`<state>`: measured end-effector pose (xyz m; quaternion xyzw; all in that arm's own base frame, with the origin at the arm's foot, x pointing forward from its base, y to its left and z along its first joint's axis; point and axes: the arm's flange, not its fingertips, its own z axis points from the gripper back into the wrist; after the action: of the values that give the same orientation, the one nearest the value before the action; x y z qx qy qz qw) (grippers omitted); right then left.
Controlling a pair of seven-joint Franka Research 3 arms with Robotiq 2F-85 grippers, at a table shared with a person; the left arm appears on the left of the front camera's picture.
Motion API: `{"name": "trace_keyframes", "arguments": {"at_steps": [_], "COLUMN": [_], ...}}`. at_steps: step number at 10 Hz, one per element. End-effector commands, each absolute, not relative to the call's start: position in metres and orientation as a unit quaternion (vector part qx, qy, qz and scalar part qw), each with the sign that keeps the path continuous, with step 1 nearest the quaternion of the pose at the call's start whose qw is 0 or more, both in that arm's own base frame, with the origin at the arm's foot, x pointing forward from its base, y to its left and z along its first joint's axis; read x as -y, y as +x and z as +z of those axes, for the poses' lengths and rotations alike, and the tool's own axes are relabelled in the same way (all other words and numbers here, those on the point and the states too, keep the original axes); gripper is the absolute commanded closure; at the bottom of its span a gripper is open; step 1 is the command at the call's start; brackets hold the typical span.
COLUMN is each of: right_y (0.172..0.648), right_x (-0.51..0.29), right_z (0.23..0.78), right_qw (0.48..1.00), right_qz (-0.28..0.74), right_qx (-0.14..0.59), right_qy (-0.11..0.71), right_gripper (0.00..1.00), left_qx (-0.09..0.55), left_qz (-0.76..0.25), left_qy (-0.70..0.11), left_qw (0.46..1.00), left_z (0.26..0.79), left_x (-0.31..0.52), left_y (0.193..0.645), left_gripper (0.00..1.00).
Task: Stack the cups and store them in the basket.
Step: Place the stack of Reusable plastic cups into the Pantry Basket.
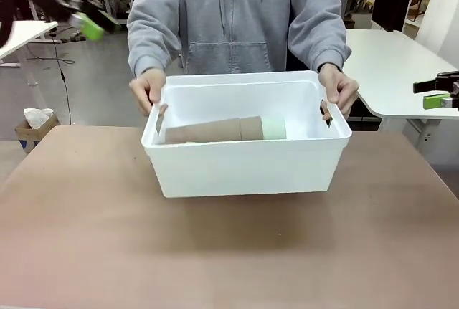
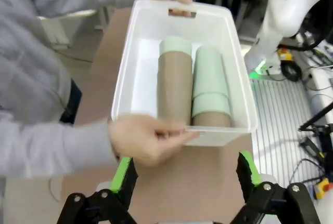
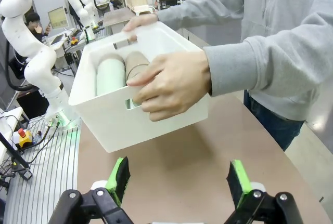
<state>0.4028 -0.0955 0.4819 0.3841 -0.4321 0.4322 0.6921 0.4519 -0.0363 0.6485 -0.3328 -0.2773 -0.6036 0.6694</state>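
Basket (image 1: 244, 165) gripped at both handle slots by person's hands (image 3: 171, 83), 2 cup stacks (image 2: 192, 86) lying inside; left gripper (image 2: 184, 180) and right gripper (image 3: 177, 182) spread wide, empty; risk: stacks rolling if tilted

Brown worktop (image 1: 79, 244) spans the lower half of the front frame, surface bare and matte. Person in grey hooded sweatshirt (image 1: 233, 15) stands at its far edge, upper centre; a white desk (image 1: 401, 72) sits at right behind, with a dark monitor (image 1: 391, 2) above it at upper right. Cardboard box (image 1: 32, 128) holding white crumpled paper rests on the grey floor at left, near a black cable (image 1: 63, 79).
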Motion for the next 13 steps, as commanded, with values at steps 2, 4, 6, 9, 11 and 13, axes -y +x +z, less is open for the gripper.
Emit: {"name": "trace_keyframes", "arguments": {"at_steps": [2, 4, 6, 9, 11, 13], "right_y": [0.401, 0.401, 0.401, 0.401, 0.401, 0.401], "right_x": [0.096, 0.096, 0.096, 0.096, 0.096, 0.096], "right_z": [0.487, 0.487, 0.487, 0.487, 0.487, 0.487], "right_qw": [0.695, 0.695, 0.695, 0.695, 0.695, 0.695], "right_qz": [0.425, 0.425, 0.425, 0.425, 0.425, 0.425], "right_qx": [0.429, 0.429, 0.429, 0.429, 0.429, 0.429], "right_qy": [0.391, 0.391, 0.391, 0.391, 0.391, 0.391], "right_gripper": [0.00, 0.00, 0.00, 0.00, 0.00, 0.00], "left_qx": [0.317, 0.332, 0.311, 0.311, 0.311, 0.311], "left_qz": [-0.612, -0.632, -0.608, -0.608, -0.608, -0.608], "left_qy": [-0.364, -0.351, -0.352, -0.352, -0.352, -0.352], "left_qw": [0.626, 0.606, 0.640, 0.640, 0.640, 0.640], "left_z": [0.627, 0.613, 0.629, 0.629, 0.629, 0.629], "left_x": [-0.021, -0.046, -0.040, -0.040, -0.040, -0.040], "left_y": [0.428, 0.418, 0.428, 0.428, 0.428, 0.428], "left_gripper": [0.00, 0.00, 0.03, 0.03, 0.03, 0.03]}}
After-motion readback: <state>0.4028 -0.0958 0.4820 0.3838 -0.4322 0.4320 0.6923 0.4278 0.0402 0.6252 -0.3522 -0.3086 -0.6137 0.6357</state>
